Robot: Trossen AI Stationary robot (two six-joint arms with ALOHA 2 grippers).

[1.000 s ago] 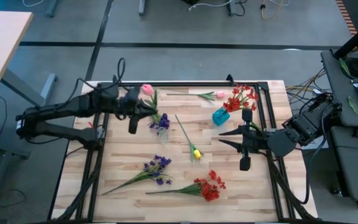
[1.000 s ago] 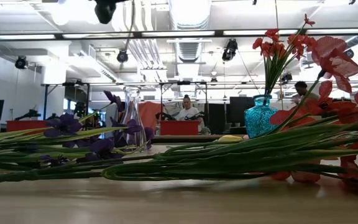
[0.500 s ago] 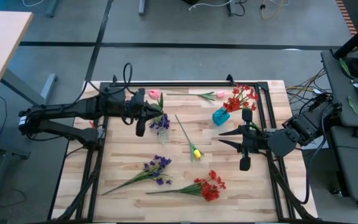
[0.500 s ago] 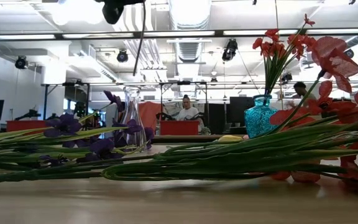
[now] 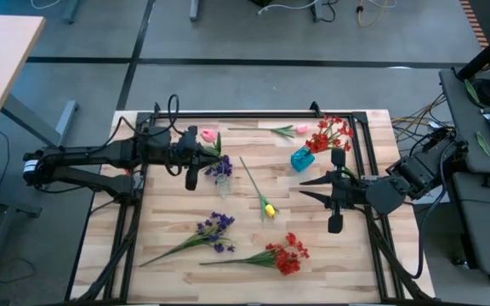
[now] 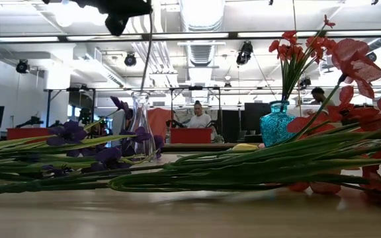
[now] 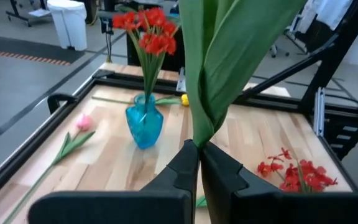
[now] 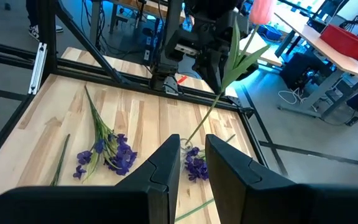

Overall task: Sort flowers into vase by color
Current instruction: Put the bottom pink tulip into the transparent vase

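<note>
Left gripper (image 5: pixel 201 155) holding a pink tulip (image 5: pixel 207 134) above the clear vase (image 5: pixel 222 181).
The clear vase holds a purple spray (image 5: pixel 221 167); the blue vase (image 5: pixel 301 159), to its right, holds red sprays (image 5: pixel 330 133). The fingers (image 7: pixel 185 168) pinch the tulip's stem, its bud at the table's far side. The right gripper (image 5: pixel 306 189) waits right of centre, jaws parted. Other flowers lie loose on the table (image 5: pixel 364 280).

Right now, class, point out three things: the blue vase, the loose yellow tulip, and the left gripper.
blue vase (image 5: pixel 301 159), high view, on its glass body.
yellow tulip (image 5: pixel 269 209), high view, on its bud.
left gripper (image 7: pixel 199 163), left wrist view, where its fingertips pinch a green stem.
</note>
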